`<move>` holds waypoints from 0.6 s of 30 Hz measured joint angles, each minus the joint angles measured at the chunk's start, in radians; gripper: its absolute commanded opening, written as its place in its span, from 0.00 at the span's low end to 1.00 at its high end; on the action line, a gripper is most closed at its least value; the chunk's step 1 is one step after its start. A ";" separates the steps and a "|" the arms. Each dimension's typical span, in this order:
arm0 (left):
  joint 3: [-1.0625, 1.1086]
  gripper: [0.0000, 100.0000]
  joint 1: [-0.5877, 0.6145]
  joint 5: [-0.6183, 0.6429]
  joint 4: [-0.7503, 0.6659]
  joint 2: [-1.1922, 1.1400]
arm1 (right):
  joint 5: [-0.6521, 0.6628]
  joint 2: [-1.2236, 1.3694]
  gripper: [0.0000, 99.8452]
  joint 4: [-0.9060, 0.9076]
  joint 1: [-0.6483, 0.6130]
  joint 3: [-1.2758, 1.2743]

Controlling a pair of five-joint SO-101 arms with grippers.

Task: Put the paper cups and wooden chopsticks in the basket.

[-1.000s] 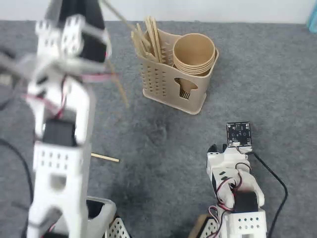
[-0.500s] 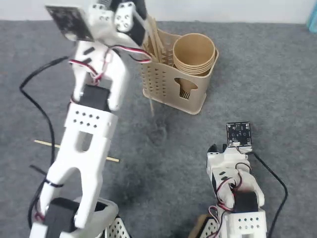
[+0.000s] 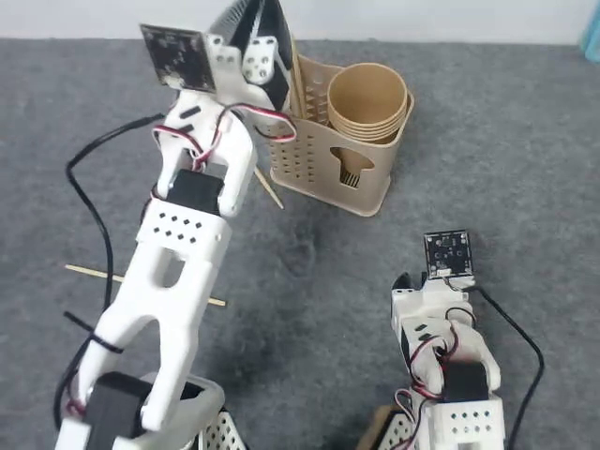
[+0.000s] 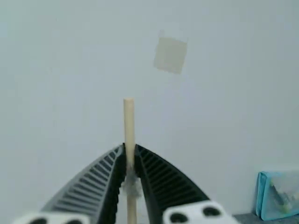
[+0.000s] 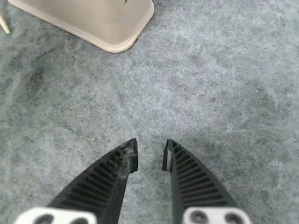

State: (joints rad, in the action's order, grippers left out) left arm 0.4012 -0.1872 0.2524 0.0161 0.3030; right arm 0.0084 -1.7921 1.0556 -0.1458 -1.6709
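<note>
Grey felt-like tabletop [image 3: 525,169], pale wall [image 4: 70,56] behind it with a faint square patch [image 4: 170,55].

- Basket [image 3: 319,159]: beige, perforated, at the far edge near the middle. In the right wrist view its base corner [image 5: 93,23] is ahead of my right pincer.
- Cups [image 3: 367,98]: nested in one stack in the basket's right compartment.
- Sticks [image 3: 296,75]: a bundle standing in the basket's left compartment, leaning slightly.
- Left pincer [image 3: 253,23]: raised over the far edge, just left of the basket, clenched on one stick [image 4: 129,121]. In the left wrist view the pincer [image 4: 129,151] has both jaws pressed against the stick, whose top pokes out past the tips. Its lower end [image 3: 269,187] hangs tilted just beside the basket's left wall, outside it. I can't tell whether it touches the tabletop.
- Loose stick [image 3: 89,272]: flat on the tabletop toward the left edge, partly under my left arm.
- Right pincer [image 5: 149,156]: low over bare tabletop toward the near right, jaws apart, gripping nothing, well clear of the basket.
- Blue box [image 4: 275,193]: at the far right corner.
</note>
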 measured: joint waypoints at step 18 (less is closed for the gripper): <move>0.074 0.15 0.075 -0.003 0.226 0.094 | 0.000 0.000 0.10 0.000 0.000 0.000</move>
State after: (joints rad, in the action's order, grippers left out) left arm 0.4749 -0.1120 0.2493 0.2417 0.3966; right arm 0.0084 -1.7921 1.0556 -0.1458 -1.6709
